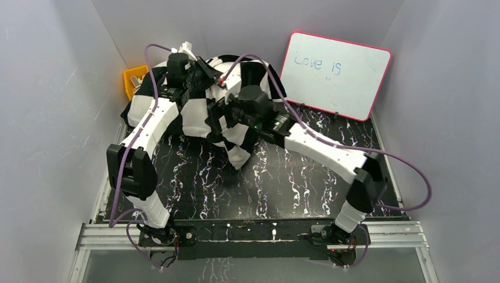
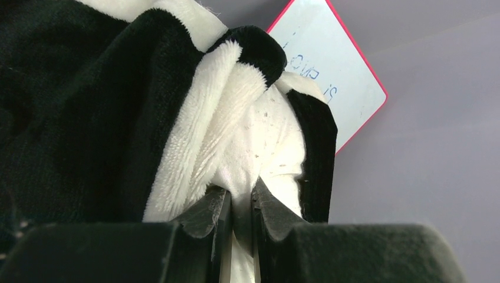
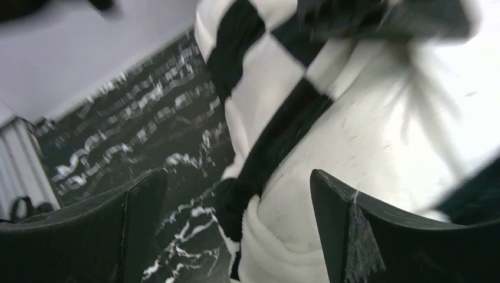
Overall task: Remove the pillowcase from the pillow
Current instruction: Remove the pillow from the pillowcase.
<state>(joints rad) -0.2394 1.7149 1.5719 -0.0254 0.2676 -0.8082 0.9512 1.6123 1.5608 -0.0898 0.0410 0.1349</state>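
Note:
The black-and-white checkered pillowcase (image 1: 194, 115) lies bunched at the back of the table, under both arms. In the left wrist view my left gripper (image 2: 240, 194) is shut on a fold of the pillow (image 2: 268, 135), smooth white cloth showing out of the fuzzy pillowcase (image 2: 194, 124) opening. The left gripper (image 1: 207, 69) sits on top of the heap. My right gripper (image 3: 236, 177) is open, its fingers either side of the pillowcase (image 3: 259, 76) rolled hem, with bare pillow (image 3: 377, 141) beside it. From above, the right gripper (image 1: 227, 113) hangs at the bundle's front edge.
A pink-framed whiteboard (image 1: 335, 73) leans on the back wall at the right. An orange bin (image 1: 134, 79) stands in the back left corner. The black marbled table (image 1: 283, 183) stretches toward the arm bases. Grey walls close in on the sides and back.

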